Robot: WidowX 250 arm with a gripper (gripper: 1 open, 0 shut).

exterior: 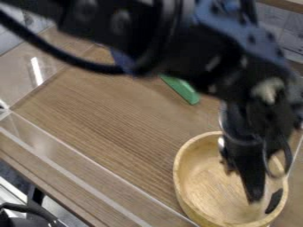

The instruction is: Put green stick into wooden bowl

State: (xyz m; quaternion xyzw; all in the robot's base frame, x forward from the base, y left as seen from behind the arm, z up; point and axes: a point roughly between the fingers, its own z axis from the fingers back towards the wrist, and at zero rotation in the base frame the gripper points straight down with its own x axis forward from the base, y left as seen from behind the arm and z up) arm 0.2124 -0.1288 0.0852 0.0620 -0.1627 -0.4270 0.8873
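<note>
The green stick (pixel 182 89) lies flat on the wooden table, partly hidden behind my arm, well apart from the wooden bowl (pixel 193 177) at the lower right. My gripper (pixel 252 184) hangs blurred over the bowl's inside, near its right rim. Its fingers look apart, open, with nothing green between them. The arm's dark body fills most of the upper frame and covers the bowl's far rim.
A clear plastic wall (pixel 48 151) fences the table along the left and front edges. A small dark mark (pixel 275 199) sits on the bowl's right rim. Bare wood grain stretches left of the bowl.
</note>
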